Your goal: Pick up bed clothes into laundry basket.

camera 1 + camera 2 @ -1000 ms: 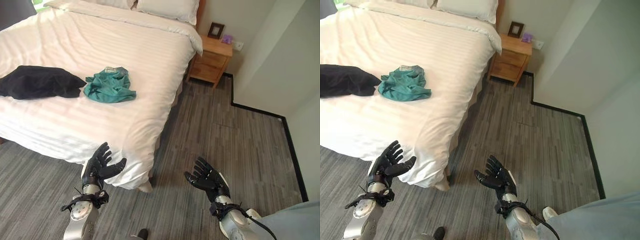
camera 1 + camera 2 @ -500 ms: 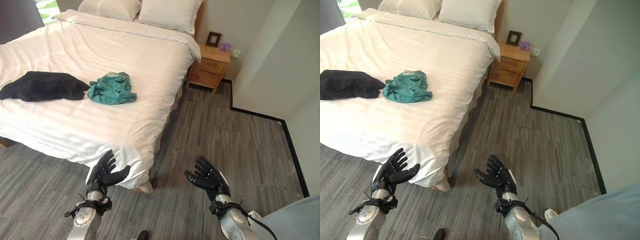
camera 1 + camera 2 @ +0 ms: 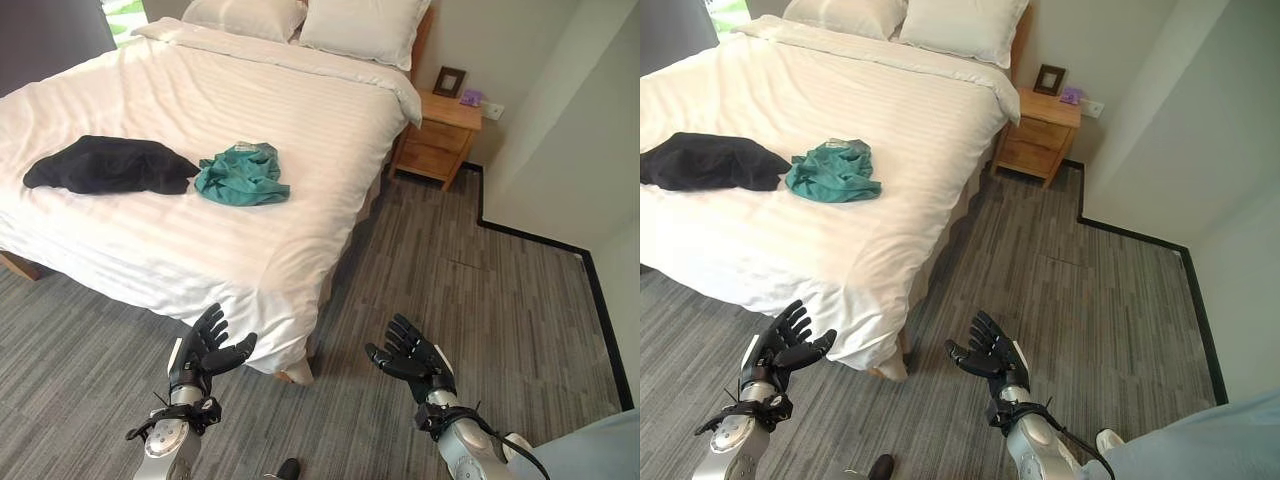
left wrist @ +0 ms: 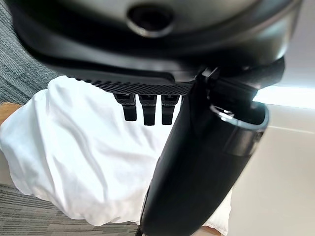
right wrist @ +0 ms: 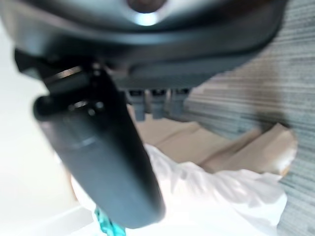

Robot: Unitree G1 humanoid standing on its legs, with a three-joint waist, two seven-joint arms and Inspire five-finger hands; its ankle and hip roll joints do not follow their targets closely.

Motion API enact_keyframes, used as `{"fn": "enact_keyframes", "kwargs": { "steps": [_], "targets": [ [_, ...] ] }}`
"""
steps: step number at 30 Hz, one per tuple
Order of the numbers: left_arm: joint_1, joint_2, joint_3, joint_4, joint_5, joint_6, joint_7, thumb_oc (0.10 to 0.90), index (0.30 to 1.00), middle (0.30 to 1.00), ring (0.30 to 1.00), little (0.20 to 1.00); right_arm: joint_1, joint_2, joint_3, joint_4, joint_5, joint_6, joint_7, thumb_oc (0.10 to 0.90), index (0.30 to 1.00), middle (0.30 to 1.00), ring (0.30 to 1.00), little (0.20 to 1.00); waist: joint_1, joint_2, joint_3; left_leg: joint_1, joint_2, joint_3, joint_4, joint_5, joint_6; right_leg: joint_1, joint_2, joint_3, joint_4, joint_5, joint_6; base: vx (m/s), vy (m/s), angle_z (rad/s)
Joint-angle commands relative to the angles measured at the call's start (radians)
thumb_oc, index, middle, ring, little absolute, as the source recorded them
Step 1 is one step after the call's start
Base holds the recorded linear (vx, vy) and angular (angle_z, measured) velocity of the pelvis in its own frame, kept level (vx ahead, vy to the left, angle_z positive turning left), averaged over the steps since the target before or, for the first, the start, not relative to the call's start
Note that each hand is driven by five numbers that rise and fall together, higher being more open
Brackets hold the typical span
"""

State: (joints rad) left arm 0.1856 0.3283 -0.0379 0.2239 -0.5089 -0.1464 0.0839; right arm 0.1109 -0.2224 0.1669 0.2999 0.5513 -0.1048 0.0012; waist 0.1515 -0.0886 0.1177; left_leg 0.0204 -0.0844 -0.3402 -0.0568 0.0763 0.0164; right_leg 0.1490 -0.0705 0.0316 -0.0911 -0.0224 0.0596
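While both hands hang empty over the grey plank floor (image 3: pixel 470 300), left hand (image 3: pixel 205 347) near the bed (image 3: pixel 240 250) corner, right hand (image 3: pixel 408 357) beside it, fingers spread, step closer first. Teal top (image 3: pixel 240 175), crumpled and soft, lies mid-bed; black garment (image 3: pixel 110 165), limp, toward the left edge. Pinch a fold.

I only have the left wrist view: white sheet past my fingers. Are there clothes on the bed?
Observer: Yes, a teal garment lies on the bed, towards its foot.
Operator: Anything else?
Observer: A black garment lies beside the teal one, on the side farther from the nightstand.
Operator: Is either hand holding anything?
Observer: No. The left hand and right hand are open, held over the floor off the bed's corner.
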Motion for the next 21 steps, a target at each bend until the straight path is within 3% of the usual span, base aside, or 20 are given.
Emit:
{"fn": "enact_keyframes", "kwargs": {
  "steps": [1,16,17,19,21],
  "targets": [
    [-0.072,0.018,0.007,-0.062,0.028,-0.08,0.014,0.8,0.9,0.9,0.9,0.9,-0.043,-0.011,-0.04,-0.107,-0.027,-0.082,-0.013,0.8,0.9,0.9,0.9,0.9,-0.001,0.032,-0.082,-0.001,-0.022,-0.051,-0.03,-0.011,0.01,-0.055,0.048,-0.02,0.062,-0.036,0.039,0.0,0.0,0.0],
    [-0.069,0.009,0.005,-0.065,0.02,-0.08,0.023,0.8,0.9,0.9,0.9,0.9,-0.05,-0.008,-0.03,-0.118,-0.03,-0.084,-0.019,0.8,0.9,0.9,0.9,0.9,0.001,0.035,-0.079,-0.006,-0.023,-0.057,-0.03,-0.009,0.008,-0.055,0.046,-0.033,0.06,-0.038,0.039,0.0,0.001,0.0],
    [-0.017,-0.107,-0.144,-0.04,-0.255,0.014,-0.011,0.8,0.9,0.9,0.9,0.9,0.072,-0.06,-0.1,0.013,0.229,-0.026,-0.053,0.8,0.9,0.9,0.9,0.9,-0.022,0.067,-0.026,-0.038,0.08,0.039,0.021,-0.033,-0.073,-0.071,0.027,-0.15,0.036,-0.039,0.016,-0.05,0.015,0.03],
    [-0.03,-0.097,-0.152,-0.044,-0.248,0.013,-0.006,0.8,0.9,0.9,0.9,0.9,0.048,-0.057,-0.089,0.026,0.231,-0.035,-0.068,0.8,0.9,0.9,0.9,0.9,-0.024,0.067,-0.034,-0.033,0.055,0.005,0.026,-0.037,-0.07,-0.069,0.023,-0.159,0.027,-0.032,0.019,-0.09,0.044,0.08],
    [-0.045,-0.061,-0.159,-0.086,-0.224,0.012,-0.017,0.8,0.9,0.9,0.9,0.9,-0.055,-0.042,-0.032,0.026,0.262,-0.038,-0.068,0.8,0.9,0.9,0.9,0.9,-0.006,0.087,-0.053,-0.015,0.047,0.004,0.004,-0.046,-0.056,-0.072,0.018,-0.159,0.025,-0.019,0.024,-0.13,0.11,0.1]
  ]
}}
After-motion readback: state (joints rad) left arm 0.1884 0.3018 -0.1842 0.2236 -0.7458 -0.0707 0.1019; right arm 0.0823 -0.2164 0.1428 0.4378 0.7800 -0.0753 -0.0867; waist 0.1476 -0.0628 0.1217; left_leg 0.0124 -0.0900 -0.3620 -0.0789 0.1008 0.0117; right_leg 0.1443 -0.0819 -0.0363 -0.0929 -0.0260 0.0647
